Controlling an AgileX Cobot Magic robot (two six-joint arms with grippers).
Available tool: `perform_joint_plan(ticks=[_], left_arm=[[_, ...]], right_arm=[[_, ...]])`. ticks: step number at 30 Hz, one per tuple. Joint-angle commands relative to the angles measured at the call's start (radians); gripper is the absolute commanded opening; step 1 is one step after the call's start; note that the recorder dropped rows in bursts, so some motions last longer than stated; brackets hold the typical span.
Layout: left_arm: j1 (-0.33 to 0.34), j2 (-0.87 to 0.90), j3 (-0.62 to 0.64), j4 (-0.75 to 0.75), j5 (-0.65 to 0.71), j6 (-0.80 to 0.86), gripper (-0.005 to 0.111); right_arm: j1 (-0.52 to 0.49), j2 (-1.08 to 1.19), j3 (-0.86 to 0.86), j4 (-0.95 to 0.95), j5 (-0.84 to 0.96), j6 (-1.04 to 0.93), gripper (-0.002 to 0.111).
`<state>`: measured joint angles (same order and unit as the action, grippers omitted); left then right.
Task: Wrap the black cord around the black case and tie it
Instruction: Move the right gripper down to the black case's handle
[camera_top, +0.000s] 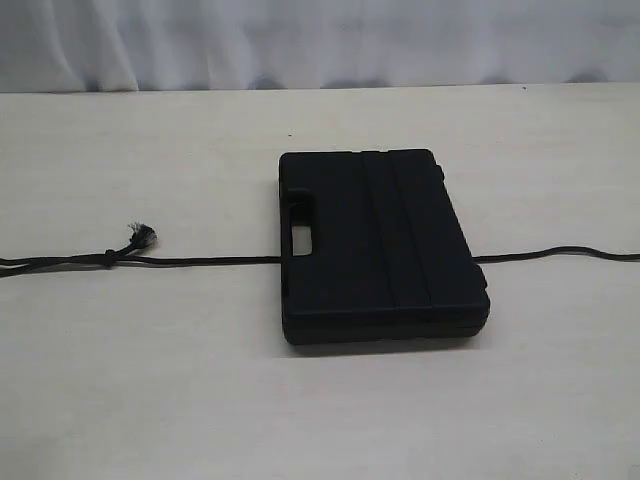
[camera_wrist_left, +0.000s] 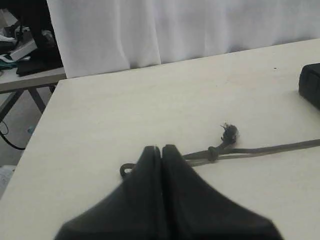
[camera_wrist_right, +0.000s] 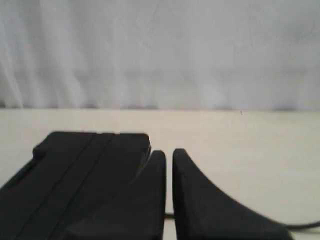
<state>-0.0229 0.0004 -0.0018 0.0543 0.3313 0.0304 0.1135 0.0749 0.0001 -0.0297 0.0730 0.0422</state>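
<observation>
The black case (camera_top: 380, 245) lies flat in the middle of the table, handle side to the left. The black cord (camera_top: 200, 260) runs out from under it on both sides, reaching the left and right edges of the exterior view. Its frayed knotted tip (camera_top: 143, 235) lies on the left stretch. Neither gripper shows in the exterior view. My left gripper (camera_wrist_left: 161, 148) is shut high above the table, short of the cord (camera_wrist_left: 260, 148); the stretch behind the fingers is hidden. My right gripper (camera_wrist_right: 169, 152) is shut high above the table too, nothing between its fingers.
A white curtain (camera_top: 320, 40) hangs behind the pale table (camera_top: 320, 400). In the left wrist view the table's edge (camera_wrist_left: 35, 135) drops off to a floor with another table and clutter (camera_wrist_left: 25, 55) beyond.
</observation>
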Motion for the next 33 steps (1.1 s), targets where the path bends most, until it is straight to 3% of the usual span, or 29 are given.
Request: perform_joint_plan(ticks=[1,3,4,6,8,11,15,17,21,25,29,33], left_arm=[[-0.002,0.000,0.002,0.015,-0.060,-0.002,0.000],[-0.002,0.000,0.002,0.015,-0.116,-0.002,0.000],[-0.002,0.000,0.002,0.015,-0.164,-0.002,0.000],[-0.002,0.000,0.002,0.015,-0.207,-0.002,0.000],[-0.002,0.000,0.002,0.015,-0.218,-0.002,0.000],[-0.002,0.000,0.002,0.015,-0.219,-0.002,0.000],[-0.002,0.000,0.002,0.014,-0.203,-0.002,0.000],[-0.002,0.000,0.002,0.014,-0.203,-0.002,0.000],[-0.002,0.000,0.002,0.014,-0.203,-0.008,0.000],[-0.002,0.000,0.002,0.012,-0.203,-0.010,0.000],[-0.002,0.000,0.002,0.009,-0.203,-0.010,0.000],[-0.002,0.000,0.002,-0.017,-0.203,-0.010,0.000]], right_arm=[[-0.007,0.001,0.000,-0.003,-0.253,0.000,0.004],[-0.007,0.001,0.000,-0.003,-0.436,0.022,0.004],[-0.007,0.001,0.000,-0.003,-0.587,0.130,0.004],[-0.007,0.001,0.000,-0.003,-0.723,0.353,0.004],[-0.007,0.017,-0.087,-0.011,-0.733,0.371,0.004],[-0.007,0.119,-0.365,-0.060,-0.411,0.371,0.011],[-0.007,0.381,-0.752,-0.120,0.111,0.371,0.049],[-0.007,0.498,-0.866,-0.113,0.265,0.338,0.056],[-0.007,0.729,-1.059,0.010,0.487,0.159,0.057],[-0.007,0.970,-1.225,0.270,0.759,-0.125,0.057],[-0.007,1.184,-1.324,0.571,0.903,-0.328,0.057],[0.102,1.357,-1.346,0.592,0.976,-0.385,0.056]])
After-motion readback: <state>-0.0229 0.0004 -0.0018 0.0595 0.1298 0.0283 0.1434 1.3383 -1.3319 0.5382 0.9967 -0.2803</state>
